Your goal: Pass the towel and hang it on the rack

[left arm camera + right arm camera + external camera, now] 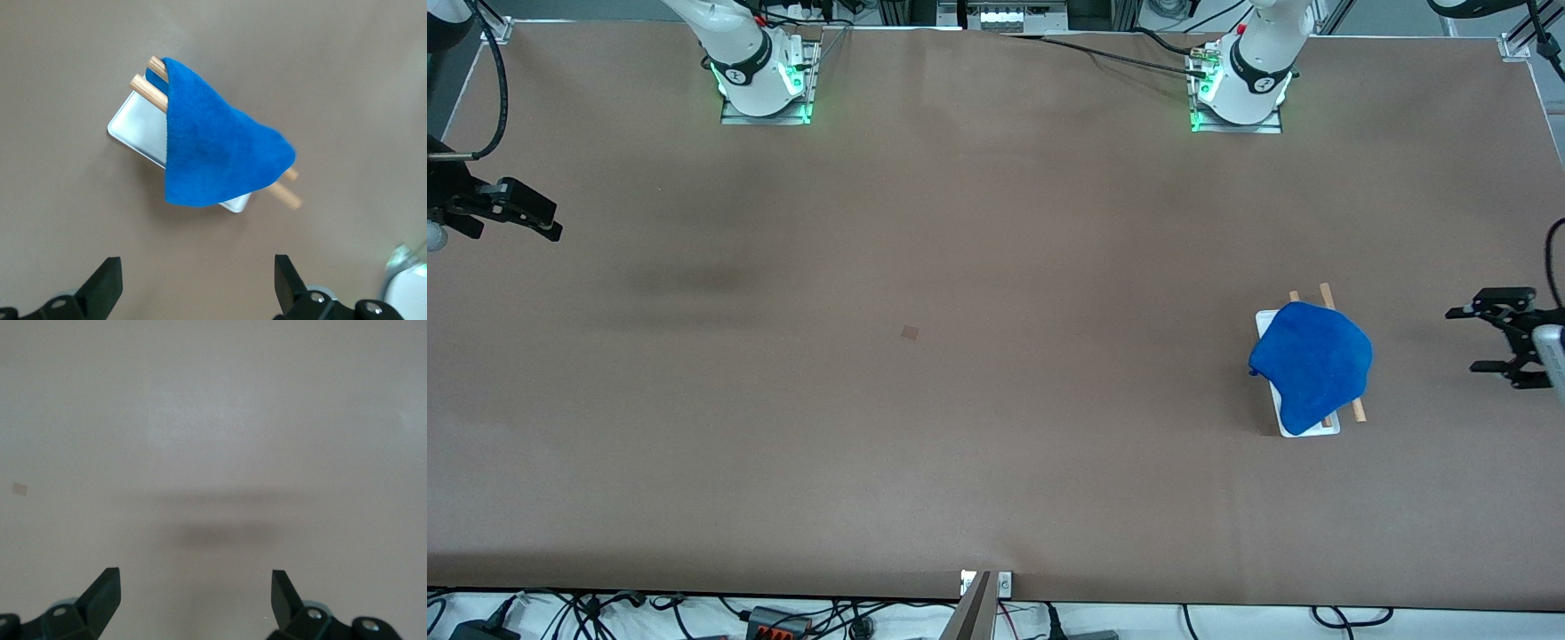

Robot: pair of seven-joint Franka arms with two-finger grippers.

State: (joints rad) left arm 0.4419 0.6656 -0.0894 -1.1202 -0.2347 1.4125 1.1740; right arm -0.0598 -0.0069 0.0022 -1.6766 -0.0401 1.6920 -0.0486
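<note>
Towel [1312, 360], bright royal blue, lies draped over the rack [1310, 430] toward the left arm's end of the worktop [960, 400], and we see it covering most of the rack's white tray-like base. From the left wrist view the towel [217, 147] hangs across two light wooden rods [148, 91], whose ends stick out past the cloth on both sides, while a corner of the white base [130, 123] shows beneath. We see the cloth spread smooth rather than bunched, with one edge dipping over the tray's rim. The left end effector [1498, 347] hovers apart from the rack, near the edge of the worktop at the left arm's end, its fingers [107, 283] spread wide and grasping nothing. The right end effector [534, 218] waits well apart, over the right arm's end of the worktop, and in its wrist view we see its fingers [103, 593] likewise released over bare brown surface. A small darker square patch [910, 332] marks the worktop near the middle.
</note>
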